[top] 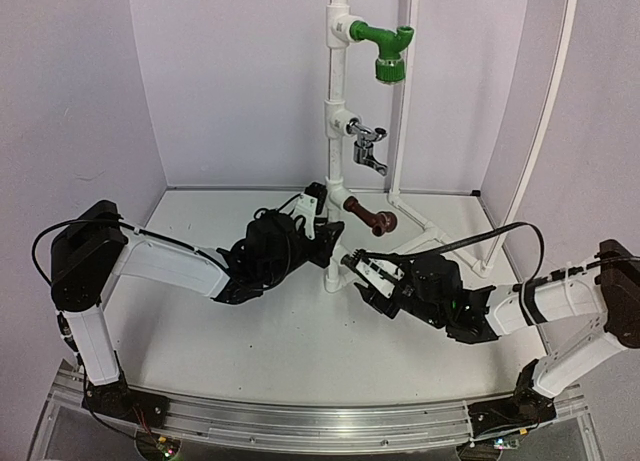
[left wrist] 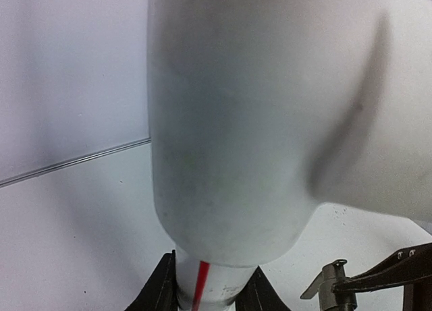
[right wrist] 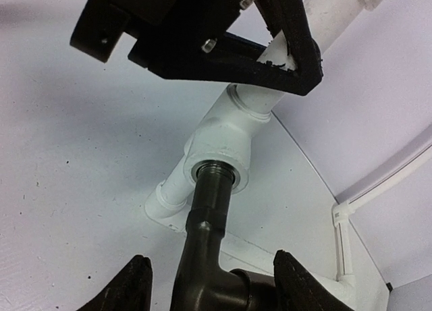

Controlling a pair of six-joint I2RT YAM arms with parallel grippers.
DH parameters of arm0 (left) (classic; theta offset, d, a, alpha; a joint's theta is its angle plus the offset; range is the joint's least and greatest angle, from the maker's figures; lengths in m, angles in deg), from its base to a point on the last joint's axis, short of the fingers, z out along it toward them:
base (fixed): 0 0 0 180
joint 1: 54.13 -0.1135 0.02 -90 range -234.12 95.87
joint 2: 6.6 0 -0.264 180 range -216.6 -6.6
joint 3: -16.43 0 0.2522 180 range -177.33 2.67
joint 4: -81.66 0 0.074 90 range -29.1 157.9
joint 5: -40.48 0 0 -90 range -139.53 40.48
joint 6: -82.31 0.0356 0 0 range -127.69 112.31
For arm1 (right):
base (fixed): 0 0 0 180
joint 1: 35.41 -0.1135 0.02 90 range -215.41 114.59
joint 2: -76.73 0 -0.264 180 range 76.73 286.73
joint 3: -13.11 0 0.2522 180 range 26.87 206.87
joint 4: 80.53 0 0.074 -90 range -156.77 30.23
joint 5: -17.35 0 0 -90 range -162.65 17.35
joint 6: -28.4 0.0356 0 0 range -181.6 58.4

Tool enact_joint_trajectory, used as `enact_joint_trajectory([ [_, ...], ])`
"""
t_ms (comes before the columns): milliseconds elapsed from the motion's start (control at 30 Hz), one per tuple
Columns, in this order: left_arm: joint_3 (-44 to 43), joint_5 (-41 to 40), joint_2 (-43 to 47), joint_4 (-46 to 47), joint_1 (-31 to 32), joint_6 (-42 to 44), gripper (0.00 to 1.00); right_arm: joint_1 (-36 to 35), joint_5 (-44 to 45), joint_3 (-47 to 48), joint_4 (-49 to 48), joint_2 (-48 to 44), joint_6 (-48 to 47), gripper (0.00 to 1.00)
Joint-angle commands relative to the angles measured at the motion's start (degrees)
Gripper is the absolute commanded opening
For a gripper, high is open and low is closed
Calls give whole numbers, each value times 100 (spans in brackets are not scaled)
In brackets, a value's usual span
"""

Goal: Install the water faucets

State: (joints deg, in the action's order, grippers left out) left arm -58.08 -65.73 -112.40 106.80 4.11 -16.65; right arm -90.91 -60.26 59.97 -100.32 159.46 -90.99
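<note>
The upright pipe point(top: 338, 76) is closed in by the left pincer point(top: 318, 218) at nine o'clock and the right pincer point(top: 352, 262) at four; open surface point(top: 270, 346) is left toward six o'clock.

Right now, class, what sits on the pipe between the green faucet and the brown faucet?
The silver faucet, mounted on the pipe; the top view shows it.

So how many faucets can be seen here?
4, all on the white pipe: green faucet top, silver faucet below, brown faucet lower, dark faucet at the bottom, straddled by the right gripper. None looks hidden.
</note>
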Motion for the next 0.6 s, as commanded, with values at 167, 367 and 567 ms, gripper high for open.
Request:
enact_joint_trajectory([
  [167, 54, 36, -186, -990, 4, -420, 0, 231, 25, -447, -1208, 486, 2872, 46],
  [367, 54, 60, -177, -999, 3, -424, 0, 374, -375, -827, -2077, 630, 5373, 34],
  [567, 51, 57, -149, -1009, 5, -407, 0, 377, -1019, -669, -1427, -46, 4715, 70],
])
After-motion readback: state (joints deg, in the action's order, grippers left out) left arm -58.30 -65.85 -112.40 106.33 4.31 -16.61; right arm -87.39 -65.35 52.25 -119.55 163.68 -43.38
